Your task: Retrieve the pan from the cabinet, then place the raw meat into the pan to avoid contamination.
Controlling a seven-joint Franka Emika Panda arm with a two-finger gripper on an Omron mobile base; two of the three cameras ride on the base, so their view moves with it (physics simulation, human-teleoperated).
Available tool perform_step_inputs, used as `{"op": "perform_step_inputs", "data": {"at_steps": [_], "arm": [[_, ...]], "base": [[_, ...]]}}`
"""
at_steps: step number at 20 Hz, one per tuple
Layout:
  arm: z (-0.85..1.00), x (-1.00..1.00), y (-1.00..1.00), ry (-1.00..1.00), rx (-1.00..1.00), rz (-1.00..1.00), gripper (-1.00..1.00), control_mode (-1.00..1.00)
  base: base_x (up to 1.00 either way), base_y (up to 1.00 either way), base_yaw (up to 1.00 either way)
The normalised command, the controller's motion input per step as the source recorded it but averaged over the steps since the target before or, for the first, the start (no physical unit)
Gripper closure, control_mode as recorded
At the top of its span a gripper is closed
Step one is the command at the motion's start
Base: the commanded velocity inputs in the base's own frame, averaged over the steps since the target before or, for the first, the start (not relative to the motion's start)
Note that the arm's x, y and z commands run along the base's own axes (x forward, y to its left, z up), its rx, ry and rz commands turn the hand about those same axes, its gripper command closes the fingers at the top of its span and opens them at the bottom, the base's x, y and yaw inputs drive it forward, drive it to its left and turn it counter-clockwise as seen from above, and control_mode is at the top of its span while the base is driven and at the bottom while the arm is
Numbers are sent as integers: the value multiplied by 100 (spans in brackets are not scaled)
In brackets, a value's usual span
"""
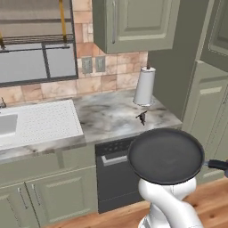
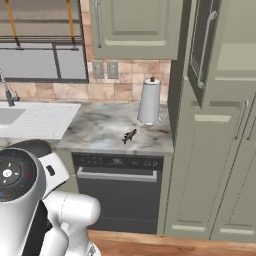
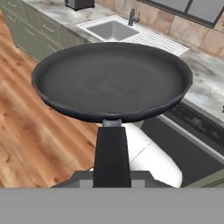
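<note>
The pan (image 1: 165,156) is dark, round and empty. It hangs level in the air in front of the counter edge, above the dishwasher front. Its thin black handle (image 1: 217,164) runs off to the right. In the hand view the pan (image 3: 111,81) sits wide across the picture, and its handle (image 3: 112,153) runs down into my gripper (image 3: 112,177), which is shut on it. The raw meat, a tiny dark fish (image 1: 142,117) (image 2: 129,136), lies on the marble counter beside the paper-towel roll. The tall sage-green cabinet (image 1: 208,102) (image 2: 215,150) stands at the right, with an upper door (image 2: 201,47) swung ajar.
A paper-towel roll (image 1: 145,86) (image 2: 149,101) stands upright at the counter's back right. The sink (image 1: 6,124) (image 3: 111,29) and white draining board (image 1: 44,120) lie to the left. A black dishwasher (image 1: 113,173) (image 2: 117,192) sits under the counter. A green wall cabinet (image 1: 133,24) hangs above.
</note>
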Motion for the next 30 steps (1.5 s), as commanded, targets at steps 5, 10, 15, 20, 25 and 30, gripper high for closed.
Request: {"op": "perform_step_inputs", "data": {"at_steps": [5,10,15,20,25,30], "arm": [[0,0,0,0,0,0,100,100],[0,0,0,0,0,0,100,100],[0,0,0,0,0,0,100,100],[0,0,0,0,0,0,100,100],[0,0,0,0,0,0,100,100],[0,0,0,0,0,0,100,100]], "base": [[29,33,-7],[35,32,-7],[41,28,-8],[44,27,-8],[38,31,-8],[35,32,-8]]}}
